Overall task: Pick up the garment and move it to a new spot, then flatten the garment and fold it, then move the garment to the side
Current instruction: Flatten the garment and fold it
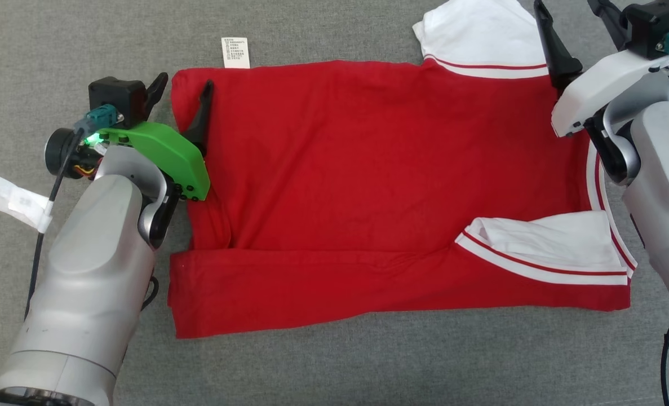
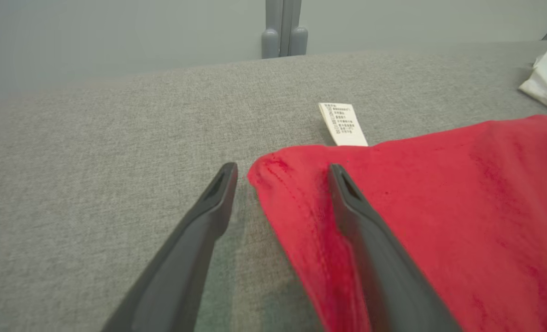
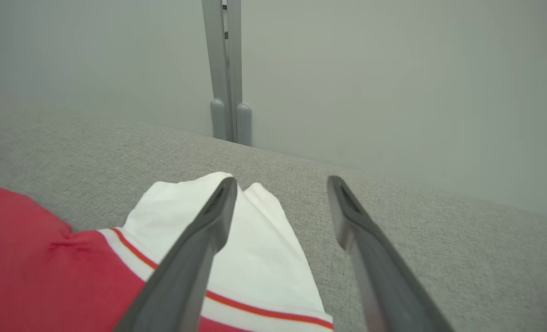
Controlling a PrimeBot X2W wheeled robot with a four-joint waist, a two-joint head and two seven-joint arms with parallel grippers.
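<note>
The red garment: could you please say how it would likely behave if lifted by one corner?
Probably floppy: the red garment lies flat with soft creases. Its folded-over near edge would likely fall open. It seems light, being thin cloth.

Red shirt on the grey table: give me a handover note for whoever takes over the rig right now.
Left pincer: open, straddling the red shirt's far hem corner, nothing gripped.
Right pincer: open over the far white sleeve, nothing gripped.
Done: shirt laid flat on the grey surface; near side and near sleeve folded in.
To do: fold the far side in, finish folding, move it aside.
</note>
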